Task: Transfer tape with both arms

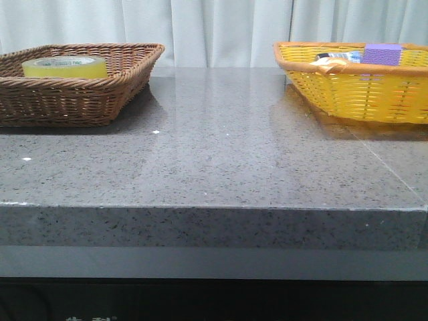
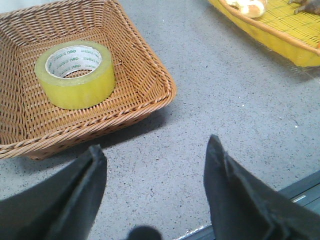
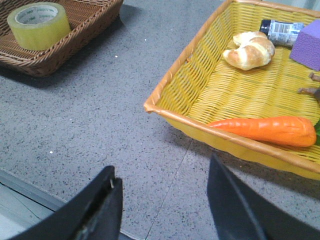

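The tape [image 1: 64, 66] is a wide yellow-green roll with a white printed core. It lies flat in the brown wicker basket [image 1: 100, 100] at the table's far left. It also shows in the left wrist view [image 2: 75, 74] and the right wrist view [image 3: 38, 25]. My left gripper [image 2: 156, 147] is open and empty over the grey table near its front edge, short of the brown basket [image 2: 145, 97]. My right gripper [image 3: 162, 167] is open and empty over the table, beside the yellow basket [image 3: 170, 97]. Neither gripper shows in the front view.
The yellow basket [image 1: 348, 100] at the far right holds a purple block [image 1: 382, 53], a croissant [image 3: 250, 49], a carrot [image 3: 267, 130] and a small bottle [image 3: 282, 29]. The grey speckled table [image 1: 221, 147] lies between the two baskets.
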